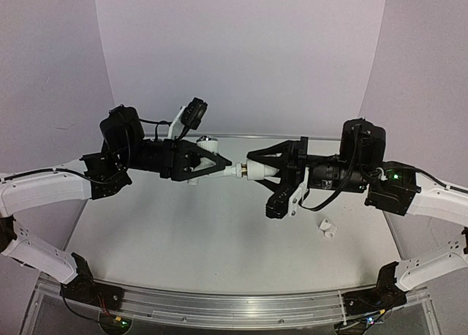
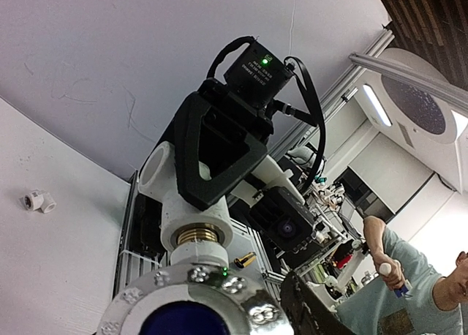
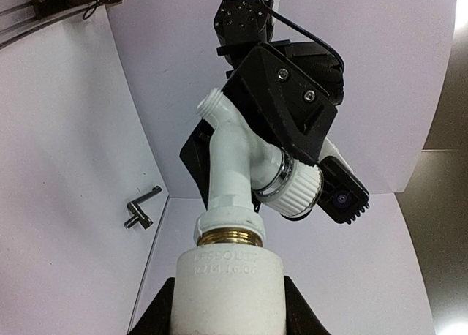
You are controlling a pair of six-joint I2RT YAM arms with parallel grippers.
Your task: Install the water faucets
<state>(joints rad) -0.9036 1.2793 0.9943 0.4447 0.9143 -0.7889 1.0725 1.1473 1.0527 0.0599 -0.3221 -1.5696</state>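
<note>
A white water faucet [image 3: 232,156] with a ribbed round knob [image 3: 301,189] and an angled spout hangs in mid-air above the table. Its brass thread [image 3: 228,238] enters a white tubular fitting [image 3: 227,287]. My right gripper [image 3: 227,317] is shut on that fitting, with a dark finger on each side. My left gripper [image 1: 221,163] straddles the faucet body from the opposite side. Whether its jaws press on the faucet does not show. The left wrist view is filled at the bottom by the knob's blue cap [image 2: 172,322], with one dark finger [image 2: 316,313] beside it. The two grippers meet tip to tip [image 1: 251,170].
A second small white fitting [image 1: 328,228] lies on the table under the right arm, also seen as the small fitting [image 2: 38,200] in the left wrist view. A dark metal crank-shaped bar [image 3: 141,209] lies on the table near the back wall. White walls enclose the table.
</note>
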